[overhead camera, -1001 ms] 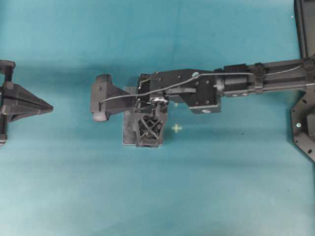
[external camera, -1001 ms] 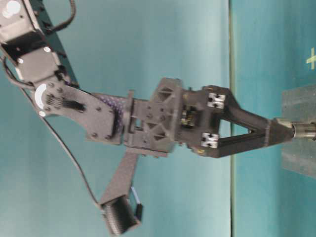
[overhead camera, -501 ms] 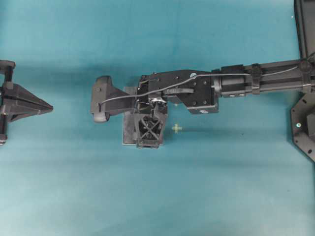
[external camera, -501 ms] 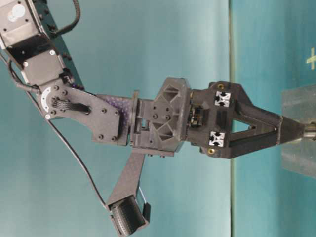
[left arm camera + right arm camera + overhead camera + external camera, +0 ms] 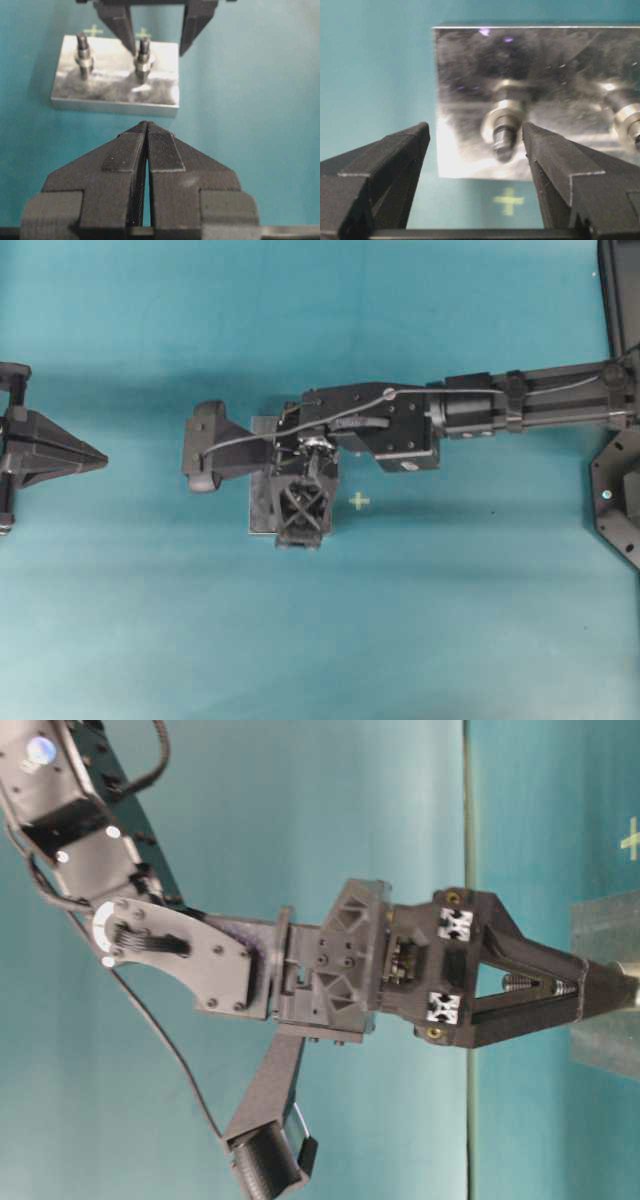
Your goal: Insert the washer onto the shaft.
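We see the washer [image 5: 501,119] ringing the shaft [image 5: 504,141], seated low on it above the metal plate [image 5: 470,75]; the shaft's dark threaded tip sticks out past it. A second shaft [image 5: 627,120] with its own ring stands on the same plate, beside the first.

Around the first shaft we find the right gripper [image 5: 476,137], its jaws standing wide apart, one finger on each side of the shaft and neither touching it; it grips nothing. In the left wrist view those two fingers [image 5: 119,22] hang just over the plate [image 5: 115,95], straddling one of the two shafts [image 5: 143,60].

Well apart from the plate, the left gripper [image 5: 147,131] points toward it with its ribbed pads pressed together and nothing between them. In the overhead view it [image 5: 95,457] hangs off to the side above the teal table [image 5: 320,640].
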Motion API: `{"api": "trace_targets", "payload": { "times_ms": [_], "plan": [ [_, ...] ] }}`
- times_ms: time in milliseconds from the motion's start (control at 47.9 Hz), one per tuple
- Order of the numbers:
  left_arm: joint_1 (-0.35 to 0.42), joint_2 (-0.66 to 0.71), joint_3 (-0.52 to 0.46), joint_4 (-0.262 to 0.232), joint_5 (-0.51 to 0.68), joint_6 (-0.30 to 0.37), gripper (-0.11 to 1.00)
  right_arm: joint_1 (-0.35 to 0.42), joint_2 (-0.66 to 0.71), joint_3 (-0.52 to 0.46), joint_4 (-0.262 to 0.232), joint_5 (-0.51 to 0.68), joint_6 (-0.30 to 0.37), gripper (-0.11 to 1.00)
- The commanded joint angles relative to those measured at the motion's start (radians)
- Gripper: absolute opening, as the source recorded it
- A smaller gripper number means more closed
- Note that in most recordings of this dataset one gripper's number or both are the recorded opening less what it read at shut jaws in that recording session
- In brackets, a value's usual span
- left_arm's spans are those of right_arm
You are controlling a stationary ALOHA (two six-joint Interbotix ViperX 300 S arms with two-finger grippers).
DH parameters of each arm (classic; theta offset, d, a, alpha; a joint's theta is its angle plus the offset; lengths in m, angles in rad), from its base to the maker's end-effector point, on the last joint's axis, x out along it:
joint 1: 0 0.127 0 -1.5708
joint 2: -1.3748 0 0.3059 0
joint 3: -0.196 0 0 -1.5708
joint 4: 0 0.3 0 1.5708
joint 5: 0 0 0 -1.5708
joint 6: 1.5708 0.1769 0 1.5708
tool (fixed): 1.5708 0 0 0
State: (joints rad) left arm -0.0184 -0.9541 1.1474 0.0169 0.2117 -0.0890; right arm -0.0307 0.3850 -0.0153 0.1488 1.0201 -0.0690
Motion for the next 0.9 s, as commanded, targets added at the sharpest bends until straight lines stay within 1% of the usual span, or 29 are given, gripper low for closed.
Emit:
{"api": "trace_targets", "payload": {
  "times_ms": [0, 146, 271, 459, 647, 876],
  "plan": [
    [0.002, 0.005, -0.025, 0.002, -0.005, -0.002, 0.00, -0.028, -0.028, -0.025, -0.014, 0.000, -0.002, 0.78],
    [0.002, 0.005, -0.028, 0.003, -0.005, -0.003, 0.00, -0.058, -0.075, -0.028, -0.018, 0.012, -0.003, 0.77],
    [0.002, 0.003, -0.028, 0.003, -0.005, -0.003, 0.00, -0.061, -0.110, -0.014, -0.017, 0.018, -0.003, 0.78],
    [0.002, 0.002, -0.026, 0.003, -0.005, -0.005, 0.00, -0.025, -0.103, 0.020, 0.000, 0.014, -0.005, 0.78],
    [0.002, 0.002, -0.028, 0.003, -0.005, -0.006, 0.00, 0.015, -0.098, 0.011, 0.025, 0.020, 0.000, 0.78],
    [0.002, 0.002, -0.031, 0.003, -0.005, -0.009, 0.00, 0.026, -0.207, 0.011, 0.026, 0.061, 0.017, 0.77]
  ]
}}
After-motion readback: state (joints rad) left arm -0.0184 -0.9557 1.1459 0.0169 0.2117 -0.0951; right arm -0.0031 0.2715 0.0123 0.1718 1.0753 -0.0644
